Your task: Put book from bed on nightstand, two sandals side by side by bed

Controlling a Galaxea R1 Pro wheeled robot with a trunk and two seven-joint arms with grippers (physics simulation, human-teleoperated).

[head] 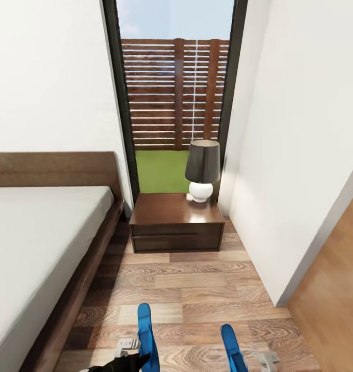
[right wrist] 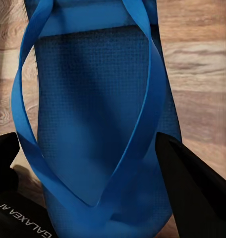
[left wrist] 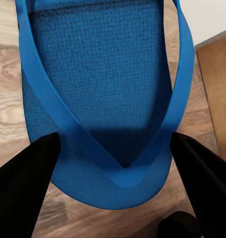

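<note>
Two bright blue sandals show at the bottom of the head view, standing on edge above the wood floor. My left gripper (left wrist: 115,139) is shut on the left sandal (head: 145,336), its black fingers (left wrist: 28,183) pressing the toe end from both sides. The right sandal (head: 232,349) sits the same way in my right gripper (right wrist: 88,139), shut around its toe end. To the left lies the bed (head: 37,243), a pale mattress in a dark frame. The nightstand (head: 174,225) stands straight ahead beside the headboard. The book is out of view.
A lamp (head: 202,170) with a dark shade stands on the nightstand's right rear corner. Behind it is a tall window (head: 174,93) showing a slatted fence and grass. A white wall (head: 300,170) closes the right side, leaving a narrow strip of floor (head: 197,289) between it and the bed.
</note>
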